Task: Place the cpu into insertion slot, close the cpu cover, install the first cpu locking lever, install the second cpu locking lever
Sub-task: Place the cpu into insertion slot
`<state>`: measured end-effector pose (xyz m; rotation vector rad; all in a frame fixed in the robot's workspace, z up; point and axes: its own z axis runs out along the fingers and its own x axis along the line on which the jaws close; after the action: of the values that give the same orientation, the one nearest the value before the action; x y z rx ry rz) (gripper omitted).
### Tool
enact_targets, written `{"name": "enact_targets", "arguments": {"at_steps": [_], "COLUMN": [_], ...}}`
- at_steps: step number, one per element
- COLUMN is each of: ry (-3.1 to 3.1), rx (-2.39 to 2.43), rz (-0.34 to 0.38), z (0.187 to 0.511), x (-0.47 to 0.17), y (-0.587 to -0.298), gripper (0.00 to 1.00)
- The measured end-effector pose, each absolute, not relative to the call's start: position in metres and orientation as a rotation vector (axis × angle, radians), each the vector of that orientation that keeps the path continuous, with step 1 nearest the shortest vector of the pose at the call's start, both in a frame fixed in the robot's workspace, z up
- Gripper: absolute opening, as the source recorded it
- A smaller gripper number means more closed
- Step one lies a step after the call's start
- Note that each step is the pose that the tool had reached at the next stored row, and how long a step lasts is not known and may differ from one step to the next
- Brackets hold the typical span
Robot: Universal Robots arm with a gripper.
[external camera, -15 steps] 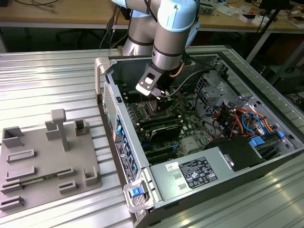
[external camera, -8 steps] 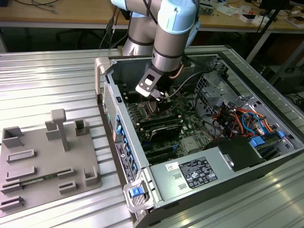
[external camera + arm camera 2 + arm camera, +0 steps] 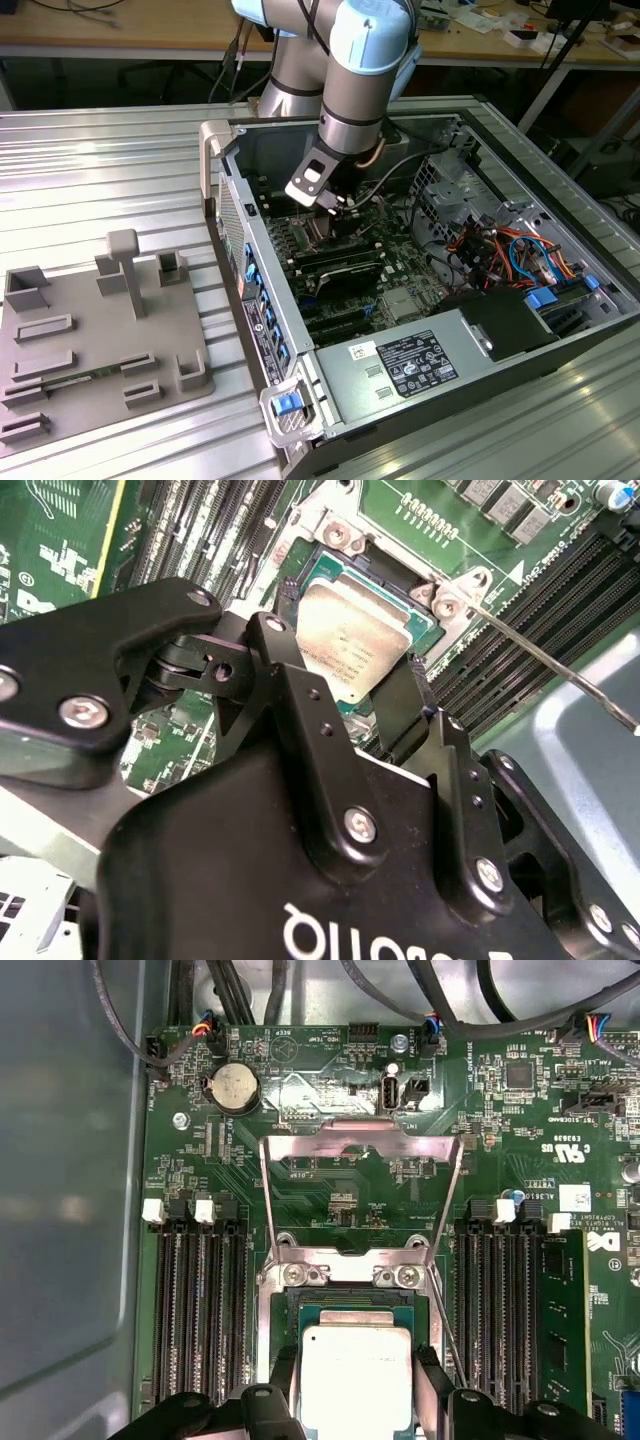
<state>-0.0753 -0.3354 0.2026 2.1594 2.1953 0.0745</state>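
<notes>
In both wrist views the cpu (image 3: 355,1375) (image 3: 350,640) shows its silver-grey top, sitting level over the insertion slot (image 3: 350,1317) (image 3: 352,572) on the green board. My gripper (image 3: 357,1380) (image 3: 335,665) (image 3: 335,205) stands straight above it. One black finger (image 3: 286,1380) presses on each of two opposite edges, so the gripper is shut on the cpu. The cpu cover (image 3: 360,1143) is swung open and stands up from its hinge behind the slot. A thin locking lever (image 3: 545,662) sticks up beside the slot.
Long black memory slots (image 3: 195,1310) flank the slot on both sides. Cable bundles (image 3: 500,250) and a grey white-labelled box (image 3: 410,365) fill the open computer case (image 3: 225,190). A grey fixture plate (image 3: 90,340) lies on the ribbed metal table at the exterior view's left.
</notes>
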Motion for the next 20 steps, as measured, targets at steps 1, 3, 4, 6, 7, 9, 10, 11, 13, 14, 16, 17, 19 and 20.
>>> {"name": "enact_targets", "arguments": {"at_steps": [1, 3, 4, 6, 7, 9, 10, 11, 13, 14, 16, 17, 19, 20], "ry": [2.195, 2.195, 2.195, 2.195, 2.195, 2.193, 2.192, 2.191, 2.19, 2.19, 2.19, 2.189, 2.189, 2.188], "rx": [2.16, 2.16, 2.16, 2.16, 2.16, 2.162, 2.163, 2.164, 2.165, 2.165, 2.165, 2.165, 2.165, 2.164], "rz": [0.075, 0.075, 0.075, 0.075, 0.075, 0.074, 0.074, 0.074, 0.074, 0.074, 0.074, 0.074, 0.074, 0.072], "z": [0.2026, 0.2024, 0.2025, 0.2019, 0.2013, 0.1995, 0.1994, 0.1994, 0.1992, 0.1992, 0.1992, 0.1992, 0.1992, 0.1992], "x": [-0.0753, -0.0754, -0.0753, -0.0751, -0.0751, -0.0751, -0.0751, -0.0751, -0.0751, -0.0751, -0.0751, -0.0752, -0.0754, -0.0755], "y": [-0.3354, -0.3348, -0.3343, -0.3327, -0.3327, -0.3327, -0.3328, -0.3328, -0.3327, -0.3327, -0.3327, -0.3327, -0.3327, -0.3327], "gripper": [0.55, 0.55, 0.55, 0.55, 0.55, 0.55, 0.55, 0.55, 0.55, 0.55, 0.55, 0.55, 0.55, 0.55]}}
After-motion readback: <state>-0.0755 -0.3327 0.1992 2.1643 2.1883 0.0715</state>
